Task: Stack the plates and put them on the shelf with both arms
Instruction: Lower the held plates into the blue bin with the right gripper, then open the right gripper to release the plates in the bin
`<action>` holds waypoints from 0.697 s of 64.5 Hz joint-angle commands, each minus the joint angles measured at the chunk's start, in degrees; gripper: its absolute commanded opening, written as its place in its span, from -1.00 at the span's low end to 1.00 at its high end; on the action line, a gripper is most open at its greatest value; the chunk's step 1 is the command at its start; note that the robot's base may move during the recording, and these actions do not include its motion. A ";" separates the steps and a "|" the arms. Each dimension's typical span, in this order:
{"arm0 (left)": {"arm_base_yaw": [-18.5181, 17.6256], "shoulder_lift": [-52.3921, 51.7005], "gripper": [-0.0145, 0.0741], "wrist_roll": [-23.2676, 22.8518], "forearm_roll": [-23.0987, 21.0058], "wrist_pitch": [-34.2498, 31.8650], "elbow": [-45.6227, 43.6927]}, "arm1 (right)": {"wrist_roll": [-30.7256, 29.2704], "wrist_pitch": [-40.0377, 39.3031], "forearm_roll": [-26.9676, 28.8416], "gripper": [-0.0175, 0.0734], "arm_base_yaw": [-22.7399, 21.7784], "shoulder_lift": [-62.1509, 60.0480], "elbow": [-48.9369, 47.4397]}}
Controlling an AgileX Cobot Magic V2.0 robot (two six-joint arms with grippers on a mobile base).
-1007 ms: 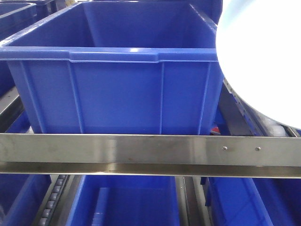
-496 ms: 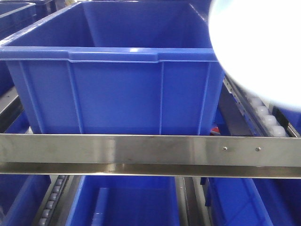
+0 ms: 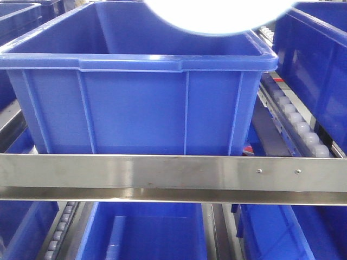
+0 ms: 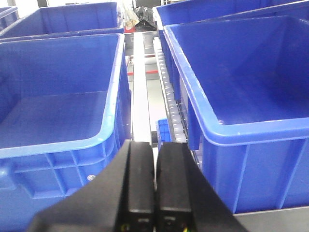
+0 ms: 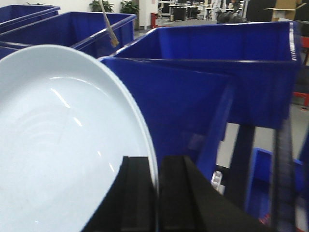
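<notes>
- In your right wrist view, the right hand [image 5: 157, 193] fills the bottom centre of the frame. Its two black fingers [image 5: 136, 193] are closed on the rim of a pale plate [image 5: 67, 145], one finger on each face of the rim.
- The plate occupies the left half of that view. Its glossy inner face, with faint concentric rings, is turned toward the camera, and the plate stands tilted on edge rather than flat.
- Behind the plate, in the centre and upper right of the right wrist view, you see the deep blue bins [image 5: 217, 82]. Whether the plate touches any of them cannot be told.
- In your left wrist view, the left hand [image 4: 154, 193] sits at the bottom centre. Its fingers are pressed together with only a thin seam between them, and nothing is gripped.
- Beyond the left hand, a left bin [image 4: 63, 106] and a right bin [image 4: 241, 87] flank a roller track [image 4: 166, 92] that runs up the middle of the frame.
- In the front-facing view, a steel shelf rail [image 3: 173, 176] crosses the lower part of the frame.
- Above the rail stands a large bin [image 3: 135, 103], filling the centre.
- At the top centre of that view, the plate appears as an overexposed white disc edge [image 3: 217, 16], over the open top of the large bin; its height above the bin cannot be told.
</notes>
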 commanded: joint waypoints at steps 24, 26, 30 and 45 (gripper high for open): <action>0.15 0.41 -0.49 -0.48 -0.47 -5.17 -2.04 | 0.29 -8.44 -0.20 -0.25 3.53 21.79 -22.43; 0.15 0.41 -0.49 -0.48 -0.47 -5.17 -2.04 | 0.29 -8.44 -0.20 -0.18 3.61 22.86 -23.06; 0.15 0.41 -0.49 -0.48 -0.47 -5.17 -2.04 | 0.29 -8.06 -0.20 -0.01 3.61 24.27 -24.17; 0.15 0.41 -0.49 -0.48 -0.47 -5.17 -2.04 | 0.34 -5.55 -0.11 0.30 3.66 25.12 -24.87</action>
